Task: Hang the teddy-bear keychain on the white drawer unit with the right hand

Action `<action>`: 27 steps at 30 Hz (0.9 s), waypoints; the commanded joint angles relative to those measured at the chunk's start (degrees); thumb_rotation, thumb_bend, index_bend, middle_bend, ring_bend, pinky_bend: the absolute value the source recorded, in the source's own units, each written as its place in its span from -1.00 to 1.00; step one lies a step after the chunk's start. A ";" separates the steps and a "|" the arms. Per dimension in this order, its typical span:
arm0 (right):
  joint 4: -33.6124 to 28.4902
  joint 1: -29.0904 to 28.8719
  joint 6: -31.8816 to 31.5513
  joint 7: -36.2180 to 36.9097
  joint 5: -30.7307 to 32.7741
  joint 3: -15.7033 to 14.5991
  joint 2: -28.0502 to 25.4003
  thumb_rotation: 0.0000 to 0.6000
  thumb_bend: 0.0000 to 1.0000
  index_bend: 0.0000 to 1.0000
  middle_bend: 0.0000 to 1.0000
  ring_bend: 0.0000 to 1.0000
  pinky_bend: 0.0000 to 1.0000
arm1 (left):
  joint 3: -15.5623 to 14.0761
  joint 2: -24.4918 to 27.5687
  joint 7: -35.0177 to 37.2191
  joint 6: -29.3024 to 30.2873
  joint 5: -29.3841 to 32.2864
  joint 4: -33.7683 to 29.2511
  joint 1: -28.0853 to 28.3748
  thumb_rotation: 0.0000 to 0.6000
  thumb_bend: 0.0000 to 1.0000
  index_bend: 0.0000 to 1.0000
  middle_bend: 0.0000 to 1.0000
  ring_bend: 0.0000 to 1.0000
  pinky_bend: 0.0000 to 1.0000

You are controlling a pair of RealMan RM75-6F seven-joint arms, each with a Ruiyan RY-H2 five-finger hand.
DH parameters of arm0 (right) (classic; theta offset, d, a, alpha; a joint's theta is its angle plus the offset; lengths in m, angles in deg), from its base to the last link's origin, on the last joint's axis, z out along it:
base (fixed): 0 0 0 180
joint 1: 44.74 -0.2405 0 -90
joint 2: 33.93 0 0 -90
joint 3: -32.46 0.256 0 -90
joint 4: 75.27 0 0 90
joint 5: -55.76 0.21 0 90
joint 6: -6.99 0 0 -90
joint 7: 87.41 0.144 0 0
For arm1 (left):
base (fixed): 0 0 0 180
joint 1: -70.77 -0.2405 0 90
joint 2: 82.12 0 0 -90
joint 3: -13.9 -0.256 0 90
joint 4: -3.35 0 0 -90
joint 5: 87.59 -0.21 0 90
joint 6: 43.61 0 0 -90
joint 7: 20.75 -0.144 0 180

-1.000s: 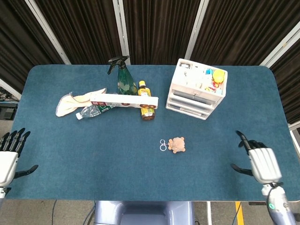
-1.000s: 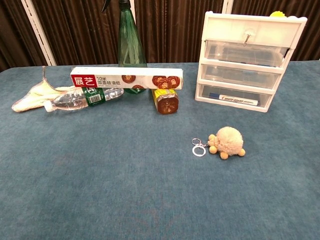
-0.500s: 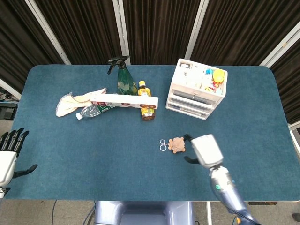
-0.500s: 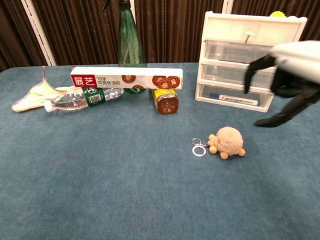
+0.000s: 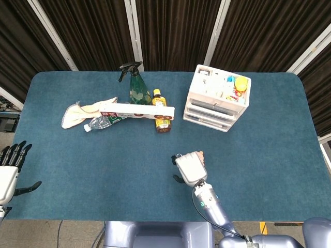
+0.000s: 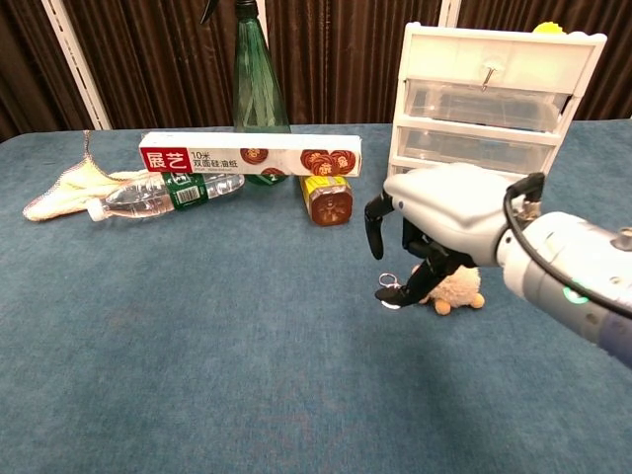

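Swept in fast from the surface's right edge within the last second, right robot hand [image 6: 434, 222] now directly over the bear [image 6: 456, 289], where half a second back it hung just right of it. Reach judged finished, pick-up about to begin. Fingers [image 6: 374, 229] curled downward and apart, nothing between them yet; one dark fingertip down at the keyring [image 6: 389, 296], touching or just above it, hard to tell which. From the head view, palm covering most of the bear [image 5: 199, 154], only a tan sliver showing at its upper right. Bear unmoved on the blue surface [image 6: 197, 346], keyring to its left, near the table's middle and well in front of the drawer unit [image 6: 499, 118]. Small hook [image 6: 488, 71] on the unit's top front, empty. Left robot hand [image 5: 10, 173] parked at the far left edge, fingers straight and close together, holding nothing.
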State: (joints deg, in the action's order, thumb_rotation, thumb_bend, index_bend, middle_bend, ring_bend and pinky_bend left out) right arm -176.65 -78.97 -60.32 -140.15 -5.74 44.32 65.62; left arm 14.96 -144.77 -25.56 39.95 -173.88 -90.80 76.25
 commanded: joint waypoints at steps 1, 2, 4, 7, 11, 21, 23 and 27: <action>3.66 -1.55 0.14 0.07 1.51 0.50 2.32 1.00 -0.53 -0.02 1.00 1.00 0.87 | -0.06 0.02 0.11 -0.01 -0.10 -0.11 0.01 0.87 -0.91 -1.00 -1.00 -1.00 -1.00; 4.36 -1.79 0.19 0.21 1.72 0.71 2.65 1.00 -0.53 -0.02 1.00 1.00 0.87 | -0.07 0.02 0.13 -0.02 -0.11 -0.14 0.01 0.87 -0.91 -1.00 -1.00 -1.00 -1.00; 6.05 -2.37 0.38 0.71 2.28 1.27 3.42 1.00 -0.52 -0.02 1.00 1.00 0.87 | -0.07 0.01 0.13 -0.12 -0.05 -0.18 0.04 0.87 -0.91 -1.00 -1.00 -1.00 -1.00; 8.71 -3.41 0.98 1.13 3.85 2.16 4.42 1.00 -0.48 -0.01 1.00 1.00 0.87 | 0.00 0.00 0.19 -0.48 0.31 -0.30 0.16 0.87 -0.91 -1.00 -1.00 -1.00 -1.00; 11.32 -4.49 1.74 1.61 5.76 2.92 5.32 1.00 -0.47 -0.01 1.00 1.00 0.87 | 0.04 0.05 0.35 -0.95 0.67 -0.50 0.31 0.87 -0.91 -1.00 -1.00 -1.00 -1.00; 17.25 -6.42 3.69 3.78 8.44 2.97 7.62 1.00 -0.42 0.02 1.00 1.00 0.87 | 0.17 0.05 0.72 -1.49 1.05 -0.88 0.60 0.88 -0.91 -1.00 -1.00 -1.00 -1.00; 18.41 -6.72 3.90 3.93 8.88 2.85 8.14 1.00 -0.42 0.03 1.00 1.00 0.87 | 0.22 0.04 0.72 -1.69 1.26 -0.94 0.68 0.87 -0.91 -1.00 -1.00 -1.00 -1.00; 20.91 -7.40 4.46 4.72 9.74 2.98 9.34 1.00 -0.41 0.04 1.00 1.00 0.87 | 0.24 0.05 0.75 -1.95 1.44 -1.10 0.79 0.87 -0.91 -1.00 -1.00 -1.00 -1.00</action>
State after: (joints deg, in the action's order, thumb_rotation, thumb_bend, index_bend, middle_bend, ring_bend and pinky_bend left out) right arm -156.42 -86.04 -56.14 -135.79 3.61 47.25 74.48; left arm 15.21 -144.72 -24.81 38.00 -172.45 -91.89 77.04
